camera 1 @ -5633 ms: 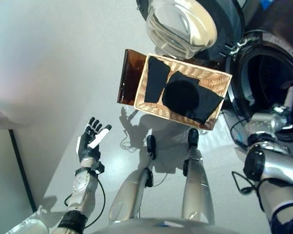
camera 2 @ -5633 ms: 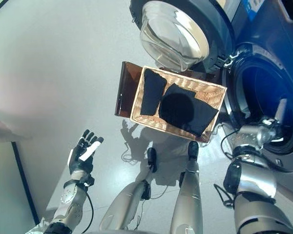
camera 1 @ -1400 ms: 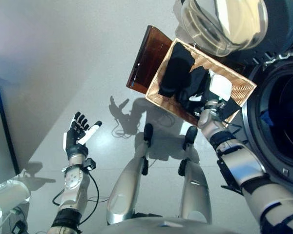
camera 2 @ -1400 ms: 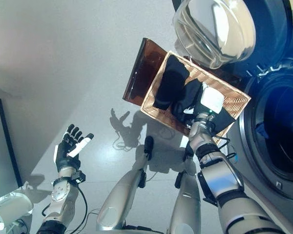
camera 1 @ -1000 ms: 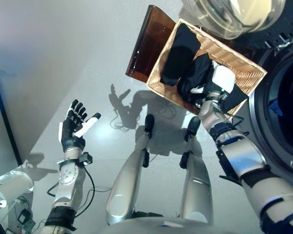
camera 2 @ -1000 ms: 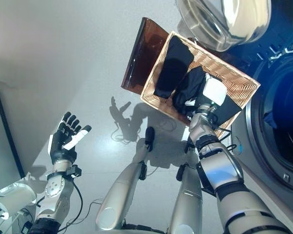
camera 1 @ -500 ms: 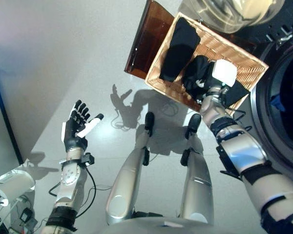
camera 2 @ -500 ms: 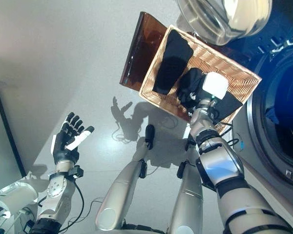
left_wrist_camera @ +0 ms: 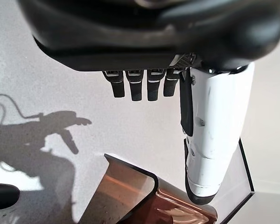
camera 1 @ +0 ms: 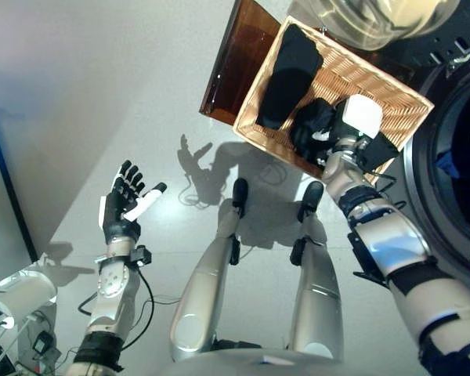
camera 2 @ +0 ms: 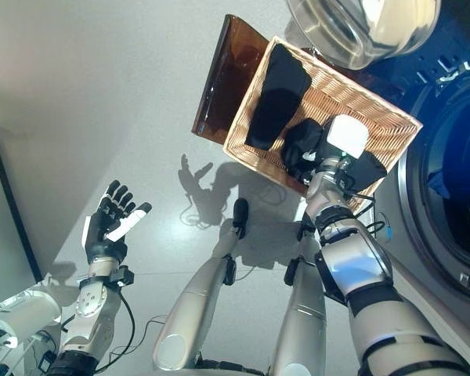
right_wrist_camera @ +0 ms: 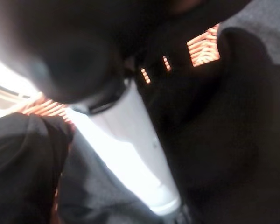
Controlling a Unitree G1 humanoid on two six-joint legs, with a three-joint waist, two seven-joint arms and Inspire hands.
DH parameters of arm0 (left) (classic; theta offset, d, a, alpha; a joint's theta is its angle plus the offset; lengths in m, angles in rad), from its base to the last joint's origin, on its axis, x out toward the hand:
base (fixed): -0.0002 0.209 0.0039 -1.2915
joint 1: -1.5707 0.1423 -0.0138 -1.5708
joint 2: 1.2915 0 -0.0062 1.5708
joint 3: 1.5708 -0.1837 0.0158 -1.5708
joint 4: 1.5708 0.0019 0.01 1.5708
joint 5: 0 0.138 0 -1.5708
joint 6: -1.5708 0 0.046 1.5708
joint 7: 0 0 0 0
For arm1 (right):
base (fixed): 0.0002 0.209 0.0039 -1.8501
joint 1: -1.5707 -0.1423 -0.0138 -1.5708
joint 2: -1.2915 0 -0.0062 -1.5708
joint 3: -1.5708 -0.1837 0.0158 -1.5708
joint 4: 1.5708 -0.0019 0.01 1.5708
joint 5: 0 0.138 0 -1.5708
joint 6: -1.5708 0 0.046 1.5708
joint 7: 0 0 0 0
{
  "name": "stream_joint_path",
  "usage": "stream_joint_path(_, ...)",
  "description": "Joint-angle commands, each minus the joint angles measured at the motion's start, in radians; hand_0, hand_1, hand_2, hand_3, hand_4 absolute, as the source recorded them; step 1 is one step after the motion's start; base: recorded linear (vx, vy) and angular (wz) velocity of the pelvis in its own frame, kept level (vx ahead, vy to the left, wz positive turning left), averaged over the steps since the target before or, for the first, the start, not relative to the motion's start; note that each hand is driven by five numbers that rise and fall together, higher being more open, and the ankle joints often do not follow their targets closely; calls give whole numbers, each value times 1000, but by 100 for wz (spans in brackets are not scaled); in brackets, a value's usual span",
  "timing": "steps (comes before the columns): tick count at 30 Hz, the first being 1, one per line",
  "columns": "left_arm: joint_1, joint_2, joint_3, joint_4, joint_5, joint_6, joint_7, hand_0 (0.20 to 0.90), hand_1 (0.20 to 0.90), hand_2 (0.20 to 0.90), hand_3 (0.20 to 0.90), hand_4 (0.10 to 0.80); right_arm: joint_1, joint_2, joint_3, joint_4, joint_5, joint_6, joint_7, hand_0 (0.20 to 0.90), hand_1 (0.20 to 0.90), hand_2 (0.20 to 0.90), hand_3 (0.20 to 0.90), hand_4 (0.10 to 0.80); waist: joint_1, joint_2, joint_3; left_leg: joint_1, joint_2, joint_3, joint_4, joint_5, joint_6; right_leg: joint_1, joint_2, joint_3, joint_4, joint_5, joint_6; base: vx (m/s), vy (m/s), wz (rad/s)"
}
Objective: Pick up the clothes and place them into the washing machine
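right hand lowered into basket | dark clothes bunched against it

Brown translucent stand under wicker basket.

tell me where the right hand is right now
In the eye views the right hand is down in the wicker basket, among the black clothes, just left of the washing machine drum.

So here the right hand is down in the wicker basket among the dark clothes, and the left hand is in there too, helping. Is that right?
Not quite. The right hand is in the wicker basket among the dark clothes, but the left hand is not. The left eye view shows it held out over the floor, fingers straight, holding nothing.
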Motion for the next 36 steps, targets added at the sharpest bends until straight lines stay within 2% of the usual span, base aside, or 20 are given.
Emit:
stream_joint_path(1,75,87,78,-69,15,-72,28,900,900,900,900,800,119,-26,-44,-81,120,-71,-59,200,200,200,200,300,-3,7,-69,-85,-29,13,60,-46,-59,-5,-16,22,-46,9,37,19,-22,-6)
stream_joint_path(2,75,87,78,-68,15,-72,28,900,900,900,900,800,119,-26,-44,-81,120,-71,-59,200,200,200,200,300,-3,7,-69,-85,-29,13,60,-46,-59,-5,-16,23,-46,9,37,37,-33,-11)
stream_joint_path(3,68,73,87,-44,19,-76,42,900,900,900,900,800,196,-30,-89,-202,200,-139,-73,200,200,200,200,300,-20,-5,-75,-70,-25,18,59,-50,-59,7,-13,24,-46,7,37,40,-32,-12)
stream_joint_path(6,66,52,94,2,26,-72,57,900,900,900,900,800,350,-32,-162,-431,348,-254,-54,200,200,200,200,300,-45,-27,-89,-44,-17,24,61,-59,-59,37,-7,25,-53,3,36,53,-52,-13)
stream_joint_path(11,69,23,94,65,3,-68,46,900,900,900,900,800,524,-12,-277,-549,637,-420,45,200,200,200,200,300,-72,-47,-126,17,-6,28,54,-71,-59,101,-1,20,-67,-8,37,72,-56,-7)
stream_joint_path(15,65,1,96,128,-12,-50,29,900,900,900,900,800,621,21,-356,-559,880,-503,169,200,200,200,200,300,-86,-61,-160,85,-1,26,43,-83,-59,168,3,18,-77,-22,36,106,-52,-8)
stream_joint_path(26,60,-37,94,217,-44,-27,-27,900,900,900,900,800,713,85,-515,-513,1336,-599,377,200,200,200,200,300,-106,-81,-229,263,16,14,-17,-93,-68,343,18,7,-123,-55,32,94,-54,-2)
stream_joint_path(27,59,-37,95,217,-44,-27,-28,900,900,900,900,800,713,85,-515,-512,1337,-599,378,200,200,200,200,300,-106,-82,-231,260,15,14,-19,-88,-67,340,17,7,-125,-51,32,61,-47,-1)
stream_joint_path(28,64,-43,86,225,-48,-23,-31,900,900,900,900,800,715,104,-556,-507,1444,-622,411,200,200,200,200,300,-109,-81,-233,284,18,14,-23,-94,-69,364,20,5,-126,-62,32,28,-33,0)
stream_joint_path(30,64,-45,84,227,-50,-21,-32,900,900,900,900,800,714,106,-560,-500,1471,-622,424,200,200,200,200,300,-109,-81,-235,283,17,14,-25,-90,-69,364,20,5,-130,-58,31,18,-17,0)
stream_joint_path(33,66,-46,69,216,-67,-16,-36,900,900,900,900,800,668,119,-623,-461,1648,-650,458,200,200,200,200,300,-105,-67,-233,286,15,14,-32,-91,-71,362,23,8,-133,-63,30,-20,-17,1)
stream_joint_path(36,72,-46,58,209,-76,-12,-40,900,900,900,900,800,611,117,-671,-420,1747,-667,465,200,200,200,200,300,-96,-52,-235,270,11,18,-43,-75,-73,343,25,12,-135,-58,28,-27,-7,-2)
